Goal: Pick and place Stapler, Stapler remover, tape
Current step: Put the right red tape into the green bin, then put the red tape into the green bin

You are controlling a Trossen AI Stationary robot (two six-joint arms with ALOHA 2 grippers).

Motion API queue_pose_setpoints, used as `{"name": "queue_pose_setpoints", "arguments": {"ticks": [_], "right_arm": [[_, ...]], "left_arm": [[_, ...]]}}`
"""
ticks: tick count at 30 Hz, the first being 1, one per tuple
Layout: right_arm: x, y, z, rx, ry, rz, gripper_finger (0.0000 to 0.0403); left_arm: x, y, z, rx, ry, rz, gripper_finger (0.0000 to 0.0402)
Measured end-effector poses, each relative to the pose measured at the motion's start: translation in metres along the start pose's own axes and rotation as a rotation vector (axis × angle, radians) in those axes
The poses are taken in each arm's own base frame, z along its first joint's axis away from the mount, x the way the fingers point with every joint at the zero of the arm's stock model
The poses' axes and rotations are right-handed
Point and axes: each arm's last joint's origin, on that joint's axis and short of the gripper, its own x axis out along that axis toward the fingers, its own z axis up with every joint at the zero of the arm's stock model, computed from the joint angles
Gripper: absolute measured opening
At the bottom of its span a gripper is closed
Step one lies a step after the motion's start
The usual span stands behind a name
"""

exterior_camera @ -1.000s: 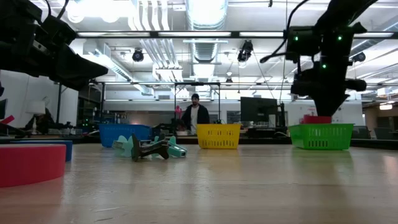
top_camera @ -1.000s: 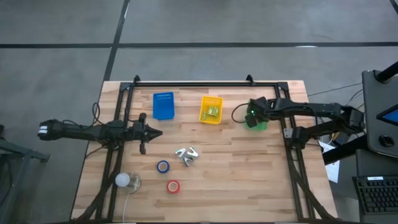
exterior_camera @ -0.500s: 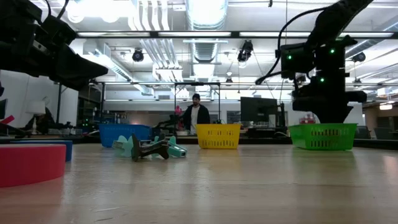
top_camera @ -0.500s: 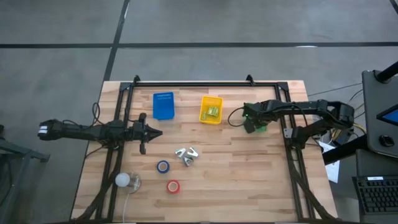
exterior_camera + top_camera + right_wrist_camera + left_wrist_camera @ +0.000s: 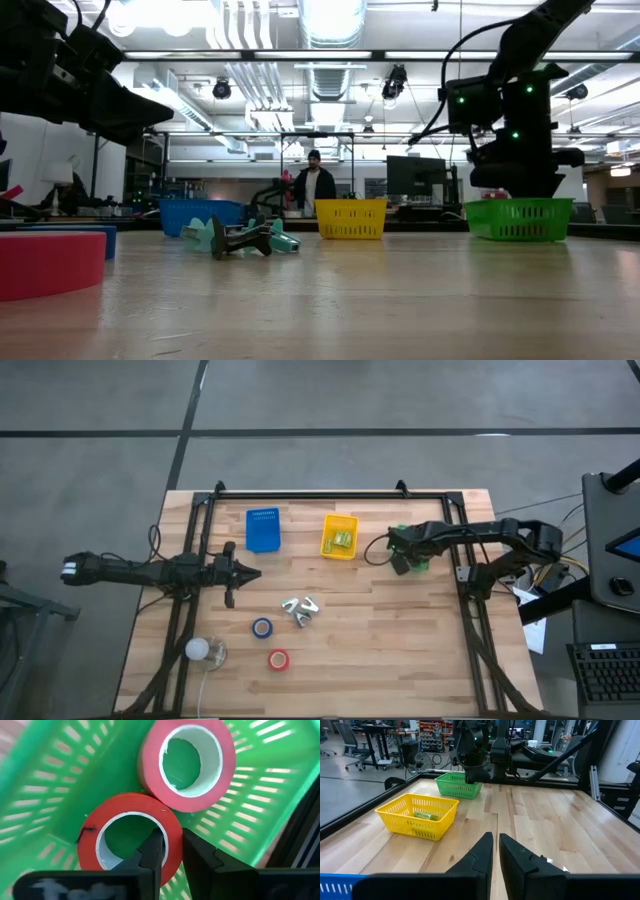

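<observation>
My right gripper (image 5: 170, 845) points down inside the green bin (image 5: 515, 220) at the table's far right, shut on a red tape roll (image 5: 127, 837). A second red roll (image 5: 187, 762) lies in the bin beside it. On the table's near middle lie another red roll (image 5: 278, 659), a blue roll (image 5: 262, 627) and the stapler removers (image 5: 300, 607). A yellow-green stapler (image 5: 342, 540) lies in the yellow bin (image 5: 339, 520). My left gripper (image 5: 255, 572) waits shut above the table's left side. My right gripper has one finger (image 5: 152, 850) inside the red roll's pale core and the other outside it. The roll's wall (image 5: 170, 832) is pinched between them. The fingers come from above, pointing steeply down. The roll lies low in the green bin, touching the second red roll.
A blue bin (image 5: 262, 530) stands at the far left beside the yellow one. A white ball-like thing (image 5: 197, 649) lies near the near left corner. Black frame rails (image 5: 330, 493) border the table. Bare wood lies between the bins and the near edge.
My right gripper has sunk from above the green bin down into it, tipping more steeply downward and carrying the red roll, which now sits low in the bin by the other red roll.
</observation>
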Motion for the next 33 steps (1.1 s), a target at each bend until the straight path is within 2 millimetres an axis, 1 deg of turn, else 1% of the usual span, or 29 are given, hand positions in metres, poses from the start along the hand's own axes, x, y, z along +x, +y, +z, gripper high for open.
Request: {"name": "queue_pose_setpoints", "arguments": {"ticks": [3, 8, 12, 16, 19, 22, 28, 33], "right_arm": [[-0.003, -0.001, 0.001, 0.001, -0.020, -0.003, 0.0086], [-0.014, -0.002, 0.005, 0.001, -0.058, 0.021, 0.0138], [-0.029, -0.004, 0.009, 0.014, -0.106, 0.067, 0.0172], [-0.048, -0.004, 0.009, 0.036, -0.179, 0.142, 0.0188], [-0.061, 0.002, 0.004, 0.026, -0.252, 0.229, 0.0192], [-0.073, 0.013, -0.007, -0.031, -0.323, 0.325, 0.0190], [-0.098, 0.039, -0.037, -0.192, -0.417, 0.507, 0.0174], [-0.119, 0.058, -0.066, -0.339, -0.544, 0.653, 0.0146]], "left_arm": [[0.000, 0.000, 0.000, 0.000, 0.000, 0.000, 0.0035], [0.000, 0.000, 0.000, 0.000, 0.000, 0.000, 0.0035], [0.000, 0.000, 0.000, 0.000, 0.000, 0.000, 0.0035], [0.000, 0.000, 0.000, 0.000, 0.000, 0.000, 0.0035], [0.000, 0.000, 0.000, 0.000, 0.000, 0.000, 0.0035], [0.000, 0.000, 0.000, 0.000, 0.000, 0.000, 0.0035], [0.000, 0.000, 0.000, 0.000, -0.001, 0.000, 0.0035], [0.000, 0.000, 0.000, 0.000, 0.000, 0.000, 0.0035]]}}
